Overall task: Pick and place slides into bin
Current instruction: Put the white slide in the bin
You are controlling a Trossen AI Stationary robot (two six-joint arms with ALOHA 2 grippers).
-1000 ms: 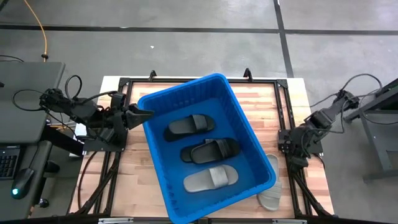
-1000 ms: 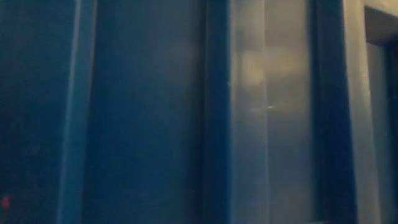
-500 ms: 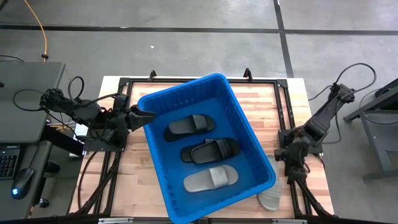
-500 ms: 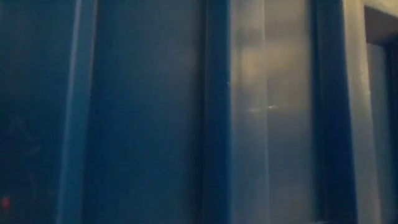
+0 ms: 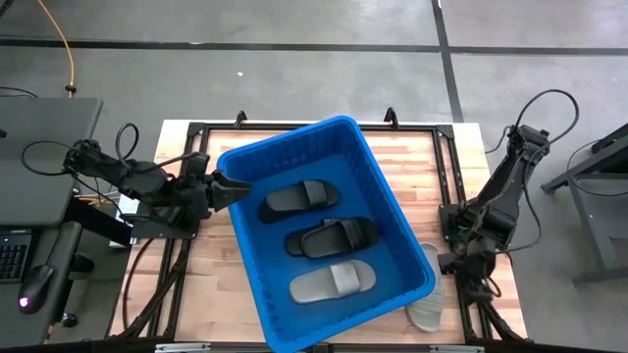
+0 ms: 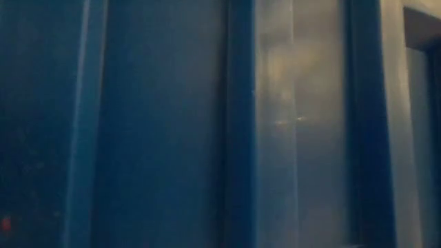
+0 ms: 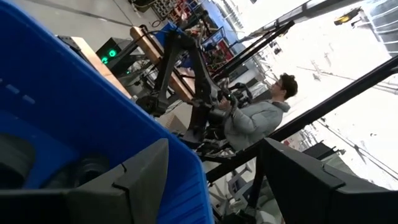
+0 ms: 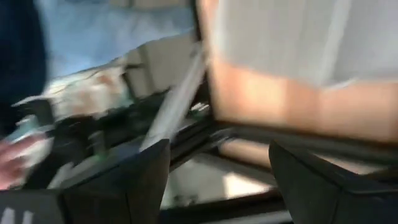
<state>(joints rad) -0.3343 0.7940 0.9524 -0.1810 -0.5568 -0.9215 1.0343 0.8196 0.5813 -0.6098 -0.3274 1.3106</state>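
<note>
Both grippers stand with jaws partly open, holding nothing — the left gripper (image 5: 234, 183) at the bin's (image 5: 257, 312) left rim, the right gripper (image 5: 453, 263) near its right wall. Three slides lie inside: two black (image 5: 298, 197) (image 5: 332, 236), one grey (image 5: 333, 282). Another grey slide (image 5: 427, 312) lies on the table (image 5: 211, 270), partly under the bin's corner.
</note>
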